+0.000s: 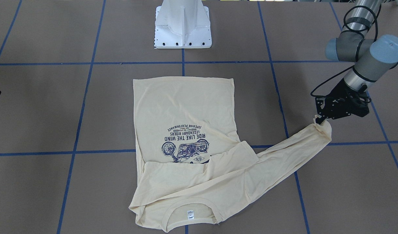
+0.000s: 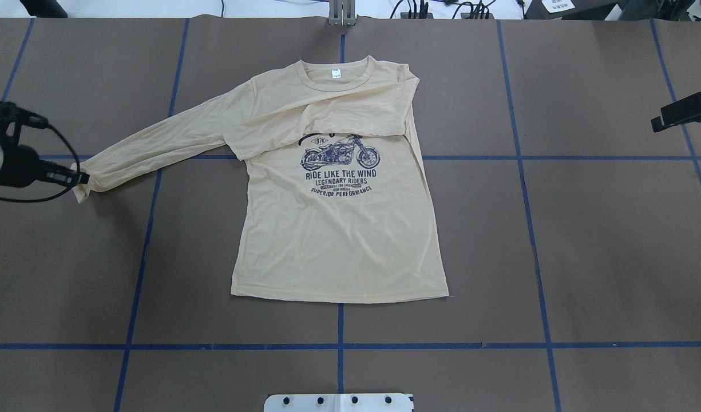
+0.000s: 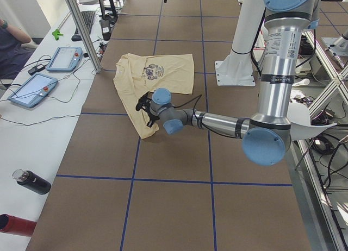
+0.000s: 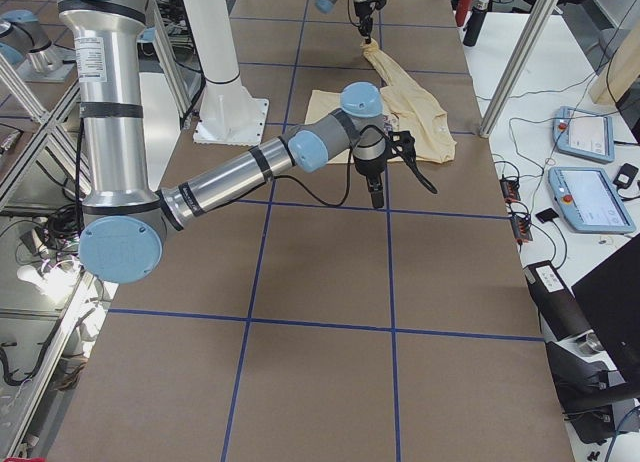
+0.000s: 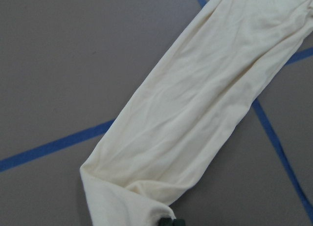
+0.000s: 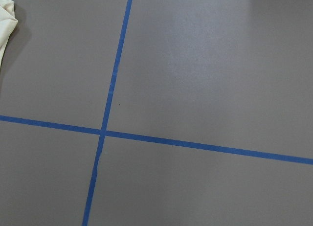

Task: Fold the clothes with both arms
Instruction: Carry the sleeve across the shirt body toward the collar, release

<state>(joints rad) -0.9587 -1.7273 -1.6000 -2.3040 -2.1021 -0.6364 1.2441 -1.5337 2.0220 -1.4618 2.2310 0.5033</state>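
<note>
Bright, even overhead light; soft faint shadows; all views sharp.

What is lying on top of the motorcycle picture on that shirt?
A folded sleeve of the shirt lies across the top of the print. Whatever is printed above the motorcycle is partly covered.

I'm running this from afar, and it is plainly a robotics lab. The table (image 2: 613, 257) is gridded with blue tape (image 2: 340, 346). Jointed arms (image 4: 230, 177) rise from a bolted white pedestal (image 1: 183, 24) at the robot's edge. Teach pendants (image 3: 65, 58) and cables (image 3: 54, 118) lie on a bench (image 3: 32, 148) along the opposite edge.
</note>
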